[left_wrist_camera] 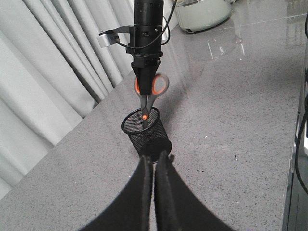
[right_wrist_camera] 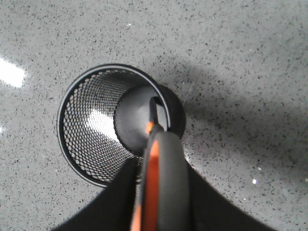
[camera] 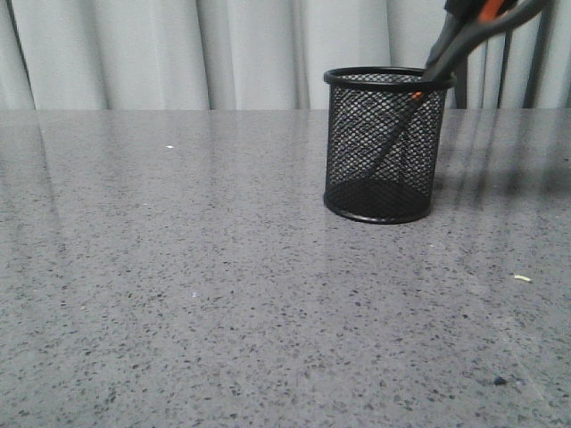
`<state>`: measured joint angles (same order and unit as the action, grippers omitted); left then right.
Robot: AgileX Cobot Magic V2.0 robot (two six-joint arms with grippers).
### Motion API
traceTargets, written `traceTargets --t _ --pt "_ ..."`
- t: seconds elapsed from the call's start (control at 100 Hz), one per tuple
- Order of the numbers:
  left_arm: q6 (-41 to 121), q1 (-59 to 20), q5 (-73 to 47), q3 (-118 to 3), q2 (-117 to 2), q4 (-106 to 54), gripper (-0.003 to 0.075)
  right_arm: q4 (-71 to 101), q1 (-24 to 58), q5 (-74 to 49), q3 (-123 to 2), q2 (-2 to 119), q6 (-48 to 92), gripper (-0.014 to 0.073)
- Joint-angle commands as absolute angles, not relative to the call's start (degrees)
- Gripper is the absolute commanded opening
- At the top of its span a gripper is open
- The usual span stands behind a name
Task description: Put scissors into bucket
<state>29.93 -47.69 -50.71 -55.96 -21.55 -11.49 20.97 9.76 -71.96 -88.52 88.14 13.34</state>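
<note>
Right gripper [left_wrist_camera: 145, 79] fingers clamp the scissors [right_wrist_camera: 161, 178] by the handles, blades dipped inside the mesh bucket [camera: 385, 143] for release; left gripper [left_wrist_camera: 154, 166] fingers are closed, empty.

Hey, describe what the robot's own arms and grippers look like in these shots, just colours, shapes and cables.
The left gripper has two flat, matte black fingers that taper to narrow tips. The right arm ends in a black cylindrical wrist with thin black cables looping beside it and a small silvery bracket on one side; the right gripper below it narrows to black fingers. No markings are readable.
</note>
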Motion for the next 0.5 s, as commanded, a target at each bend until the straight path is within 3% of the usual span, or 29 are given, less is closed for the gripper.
traceTargets --t 0.0,0.09,0.31,0.41,0.49 --pt "29.3 -48.1 -44.5 -56.5 -22.3 -12.2 -0.002 22.7 9.6 -70.8 -91.7 86.1 13.5 0.0325" --pt "29.3 -48.1 -42.3 -55.8 -22.3 -12.1 -0.002 22.5 9.6 -69.1 -94.8 86.1 13.6 0.0397" --pt "25.6 -48.1 -34.5 -53.7 -22.3 -6.8 -0.002 22.1 9.6 -68.6 -108.3 86.1 13.9 0.0388" --pt "18.7 -48.1 -29.0 -52.3 -22.3 0.0 -0.002 23.1 9.6 -70.4 -112.5 85.1 13.9 0.0269" --pt "16.9 -48.1 -25.4 -50.7 -21.9 3.1 -0.002 23.5 9.6 -71.4 -112.4 82.5 14.0 0.0068"
